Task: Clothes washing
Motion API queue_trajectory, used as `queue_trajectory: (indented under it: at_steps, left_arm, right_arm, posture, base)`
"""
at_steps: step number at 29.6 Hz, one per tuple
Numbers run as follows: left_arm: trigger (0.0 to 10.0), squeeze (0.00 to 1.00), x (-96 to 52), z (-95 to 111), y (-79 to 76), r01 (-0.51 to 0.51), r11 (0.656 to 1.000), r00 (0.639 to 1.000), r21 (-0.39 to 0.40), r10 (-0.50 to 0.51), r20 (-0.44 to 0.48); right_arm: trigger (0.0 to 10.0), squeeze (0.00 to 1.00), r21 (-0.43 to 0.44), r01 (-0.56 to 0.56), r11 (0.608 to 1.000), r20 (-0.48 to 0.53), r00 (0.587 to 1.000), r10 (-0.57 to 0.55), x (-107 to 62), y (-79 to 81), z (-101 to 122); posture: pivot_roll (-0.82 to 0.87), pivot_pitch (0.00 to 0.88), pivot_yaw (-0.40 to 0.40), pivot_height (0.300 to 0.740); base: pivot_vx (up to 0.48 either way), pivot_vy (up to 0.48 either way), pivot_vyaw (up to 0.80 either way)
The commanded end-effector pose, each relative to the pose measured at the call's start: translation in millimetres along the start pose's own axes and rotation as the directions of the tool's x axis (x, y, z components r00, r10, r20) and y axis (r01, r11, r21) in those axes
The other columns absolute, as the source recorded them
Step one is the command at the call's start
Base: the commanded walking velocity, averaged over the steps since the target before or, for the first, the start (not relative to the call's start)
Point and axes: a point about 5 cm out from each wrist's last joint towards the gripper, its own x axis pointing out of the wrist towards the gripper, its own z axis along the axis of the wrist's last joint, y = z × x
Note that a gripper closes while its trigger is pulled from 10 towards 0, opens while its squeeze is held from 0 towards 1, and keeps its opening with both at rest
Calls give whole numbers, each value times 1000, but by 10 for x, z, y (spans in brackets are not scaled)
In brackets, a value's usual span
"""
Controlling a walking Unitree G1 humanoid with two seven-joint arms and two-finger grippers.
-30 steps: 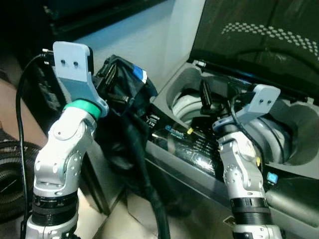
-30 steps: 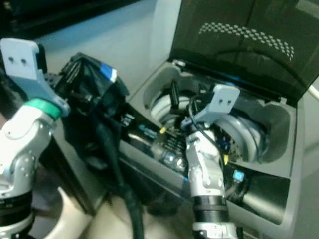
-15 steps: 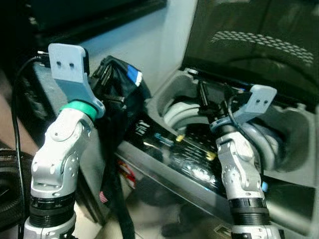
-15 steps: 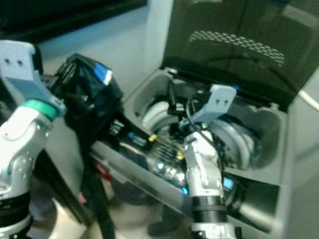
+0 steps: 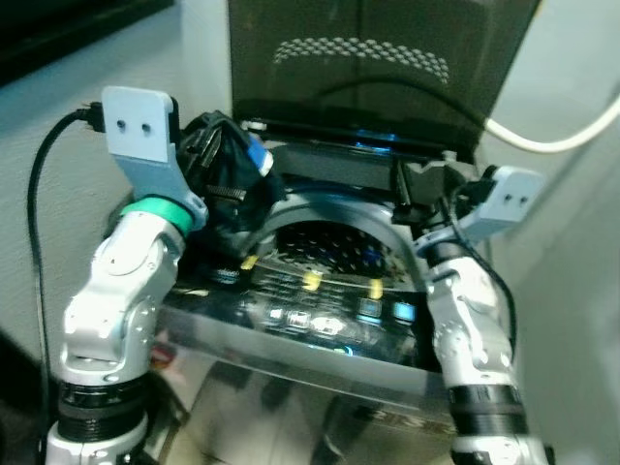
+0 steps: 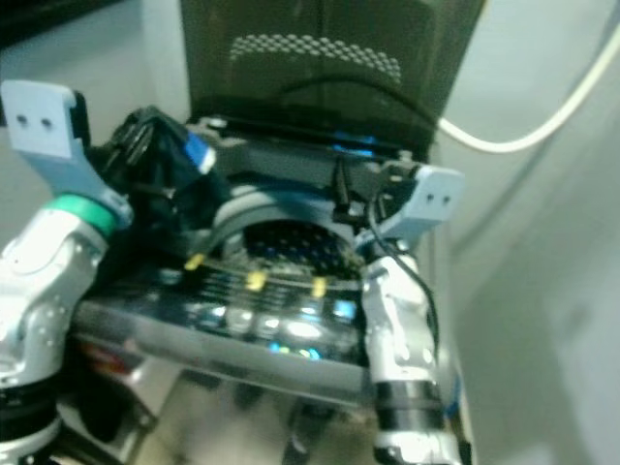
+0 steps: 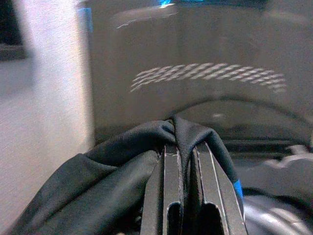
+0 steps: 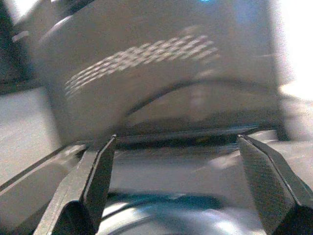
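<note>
A top-loading washing machine stands before me with its dark lid raised and its perforated drum open. My left gripper is shut on a dark garment with a blue patch, held over the drum's left rim. In the left wrist view the black cloth is pinched between the fingers. My right gripper hovers at the drum's right rim, near the lid hinge. Its fingers stand wide open with nothing between them.
A white hose curves along the pale wall at the right. A pale wall rises at the left of the machine. The lit control panel runs along the machine's front edge.
The camera has swung so the machine now sits straight ahead. The garment, once hanging beside the machine, is now over the drum's left rim. The right gripper stays near the drum.
</note>
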Motion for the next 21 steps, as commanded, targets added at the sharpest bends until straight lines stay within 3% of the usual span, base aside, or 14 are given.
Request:
queue_trajectory:
  at_steps: [1,10,21]
  left_arm:
    - [10000,0,-4,67,-26,13,1000,999,10,-13,36]
    - [10000,0,-4,61,-13,6,1000,1000,3,-6,31]
    - [10000,0,-3,55,-6,0,1000,1000,2,0,28]
  right_arm:
    - [10000,0,8,5,1000,1,1000,-5,-15,10,-10]
    - [10000,0,11,41,999,25,999,-41,-8,-28,26]
    - [10000,0,-5,22,1000,28,999,-22,-10,2,24]
  posture:
    - [38,25,18,740]
    - [39,29,21,740]
    - [41,31,19,740]
  base:
    - [0,0,-800]
    - [0,0,-799]
    - [0,431,0]
